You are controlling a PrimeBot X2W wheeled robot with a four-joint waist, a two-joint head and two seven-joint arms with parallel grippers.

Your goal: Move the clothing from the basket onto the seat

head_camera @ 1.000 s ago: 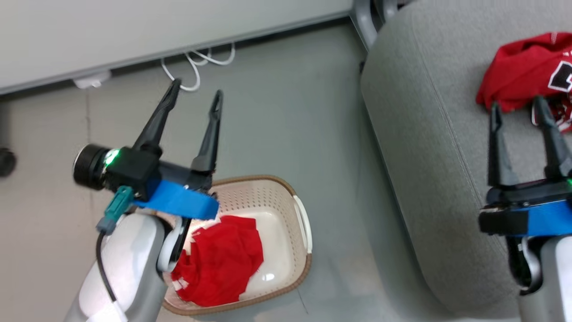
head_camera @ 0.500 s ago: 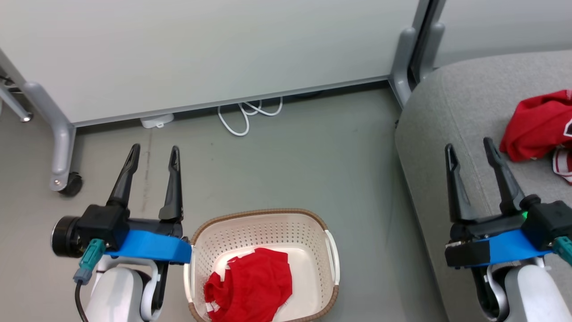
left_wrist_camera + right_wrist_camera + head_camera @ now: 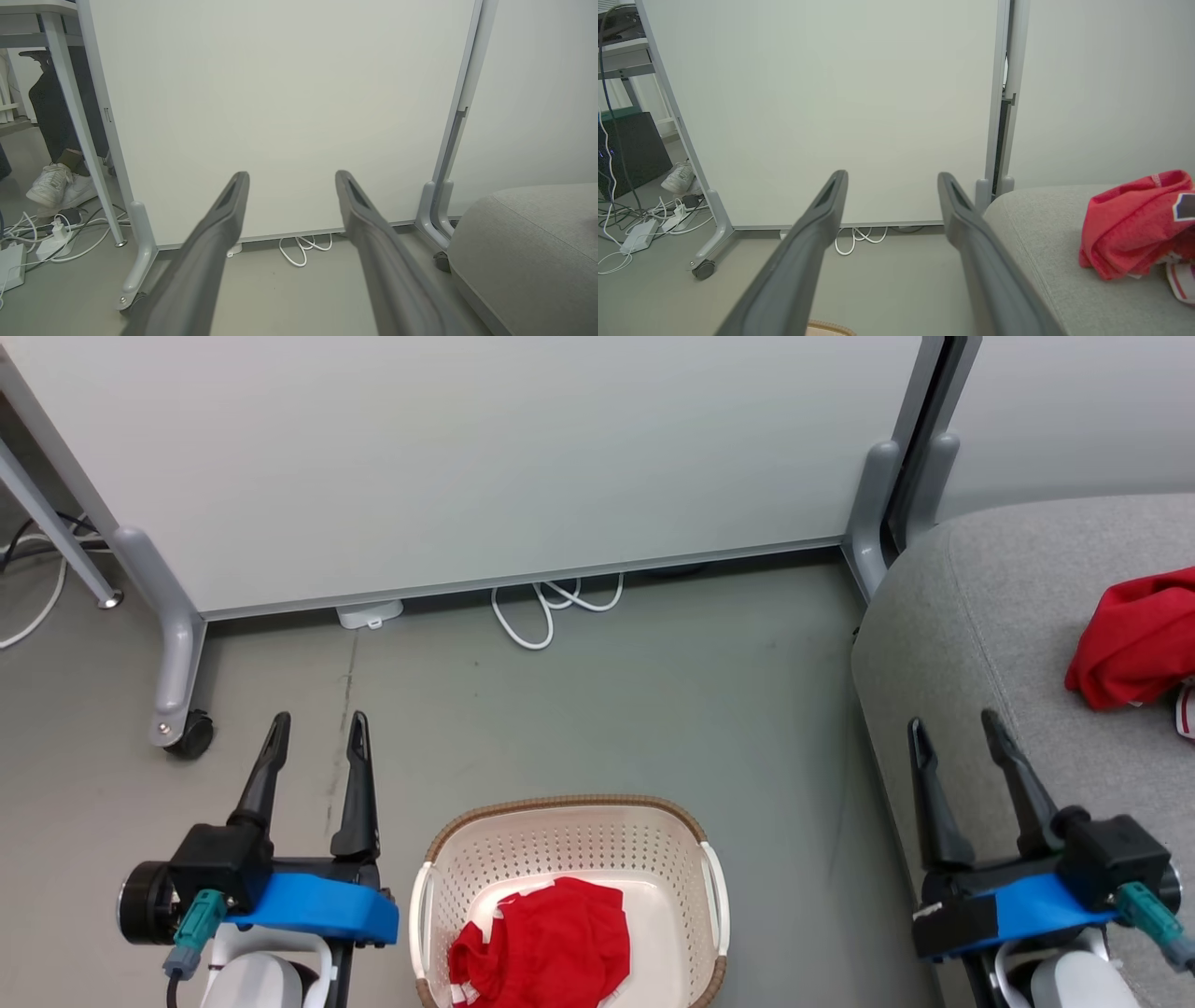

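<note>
Clothing: one crumpled red fabric garment with white trim (image 3: 546,947) lies inside the cream perforated plastic laundry basket with the brown woven-look rim (image 3: 569,802). It is piled toward the basket's near-left part, and bare cream bottom shows to its right. A second red fabric garment (image 3: 1132,649) lies bunched on the large grey upholstered sofa cushion (image 3: 980,644), well to the right of the basket. In the right wrist view a dark white-edged patch shows on it at the view's edge; I cannot read it as a figure.

Left gripper (image 3: 318,721): just left of the basket, above the grey floor (image 3: 607,709) on which the basket stands. Long dark fingers (image 3: 224,219) spread wide, nothing between them. The left wrist view agrees: wide gap, empty.

Right gripper (image 3: 951,721): well right of the basket, over the cushion's left edge. Jaws equally wide, holding nothing. Its fingertips stop short of the garment on the cushion — not touching.

Beyond the basket a white flat panel on a grey wheeled frame (image 3: 513,457) stands upright, with a looped white cable (image 3: 551,611) on the floor at its foot. Far left of the basket, past the panel's frame, the left wrist view shows a person's foot in a white trainer (image 3: 60,184) — a white power adaptor (image 3: 10,268) lies on the floor near it.
</note>
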